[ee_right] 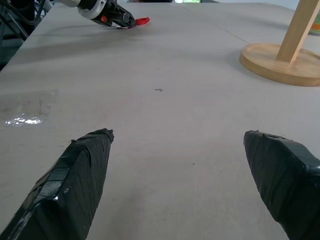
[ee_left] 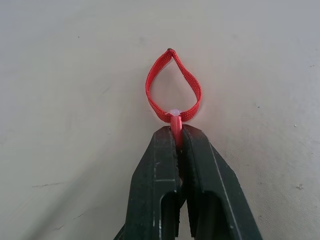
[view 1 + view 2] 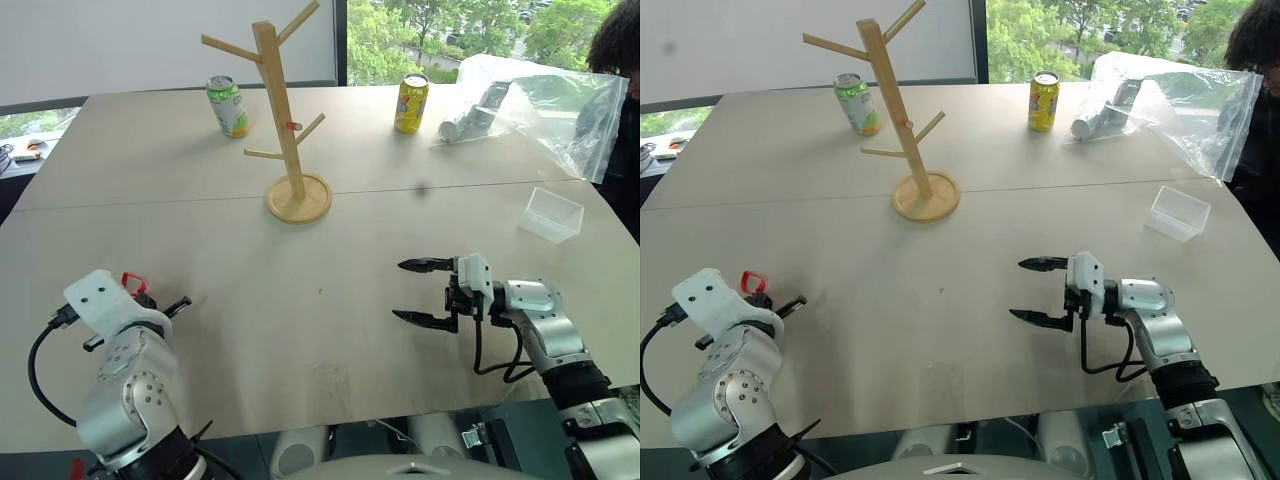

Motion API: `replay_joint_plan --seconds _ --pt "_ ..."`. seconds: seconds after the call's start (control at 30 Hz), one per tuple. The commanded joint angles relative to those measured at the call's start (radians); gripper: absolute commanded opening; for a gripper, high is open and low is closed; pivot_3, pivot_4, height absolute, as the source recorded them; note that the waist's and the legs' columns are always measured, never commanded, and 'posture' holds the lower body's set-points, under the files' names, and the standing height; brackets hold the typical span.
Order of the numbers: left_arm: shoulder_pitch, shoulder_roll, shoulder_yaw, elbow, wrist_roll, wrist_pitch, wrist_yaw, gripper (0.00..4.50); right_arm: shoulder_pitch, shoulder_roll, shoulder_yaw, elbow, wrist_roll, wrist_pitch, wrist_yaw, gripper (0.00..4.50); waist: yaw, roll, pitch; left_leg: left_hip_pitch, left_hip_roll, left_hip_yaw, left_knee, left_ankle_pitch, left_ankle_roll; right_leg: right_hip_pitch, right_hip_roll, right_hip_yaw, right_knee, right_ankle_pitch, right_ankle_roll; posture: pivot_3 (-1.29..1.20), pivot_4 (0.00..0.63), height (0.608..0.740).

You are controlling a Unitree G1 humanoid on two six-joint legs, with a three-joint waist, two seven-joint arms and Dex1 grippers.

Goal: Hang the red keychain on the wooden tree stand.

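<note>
Down at the near left edge of the table [image 3: 330, 330], the left hand [image 2: 177, 131] has its two black fingers pressed together, pinching the red keychain [image 2: 173, 87] by the short stub at the base of the strap. The wrist view shows it clean: the loop fans out past the fingertips in a teardrop shape, lying over the pale tabletop. From the head camera you catch just a flash of red poking up beside the white wrist housing, close to the table's front left corner. No key can be made out from these angles.

Over on the near right, the right hand [image 3: 420, 292] hangs just above the table with its fingers spread wide, pointing across toward the left, nothing between them. Bare tabletop lies between the two hands, and they sit well apart.

Move up to mid-table: the wooden tree stand [image 3: 284, 120] is upright on its round disc base, pegs angling off the pole, none of them carrying anything that can be seen. It stands far from the keychain, beyond it and to the right.

Off to the right sits a small clear plastic box [image 3: 551, 214]. Behind the stand, a green can [image 3: 228, 106] on the left, a yellow can [image 3: 411, 103] on the right, both upright. Farthest back right, a crumpled clear plastic bag [image 3: 540, 105] with something grey inside, and a person [image 3: 620, 50] at the table's far right corner.
</note>
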Motion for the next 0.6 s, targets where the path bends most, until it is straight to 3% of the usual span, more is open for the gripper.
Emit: replay_joint_plan --seconds 0.03,0.27,0.4,0.6 --pt "-0.004 0.011 0.004 -0.019 0.012 -0.002 0.007 0.07 0.001 -0.014 -0.031 -0.048 0.036 0.011 0.011 4.50 0.000 0.000 0.000 0.000 0.000 0.000 0.000 0.000 0.000 0.000 0.000 0.000 0.000 0.000 0.000 0.00 0.150 0.740" --pt "0.003 -0.027 -0.061 -0.092 0.006 -0.097 -0.025 0.07 -0.006 -0.022 -0.057 -0.083 0.074 0.058 -0.006 4.50 0.000 0.000 0.000 0.000 0.000 0.000 0.000 0.000 0.000 0.000 0.000 0.000 0.000 0.000 0.000 0.00 0.150 0.740" --pt "0.043 -0.010 -0.243 -0.133 0.065 -0.260 -0.117 0.07 -0.029 -0.012 -0.103 -0.164 0.132 0.159 -0.086 4.50 0.001 -0.001 0.000 0.000 -0.001 0.000 0.000 0.000 0.000 0.000 -0.006 -0.001 0.000 0.000 0.000 0.00 0.150 0.740" --pt "0.023 0.009 -0.528 -0.055 0.203 -0.581 -0.229 0.07 -0.131 0.006 -0.187 -0.272 0.261 0.429 -0.290 4.50 0.001 0.000 0.000 -0.001 -0.001 0.000 0.000 -0.001 -0.002 0.000 -0.009 0.001 0.000 0.001 -0.001 0.00 0.150 0.740"
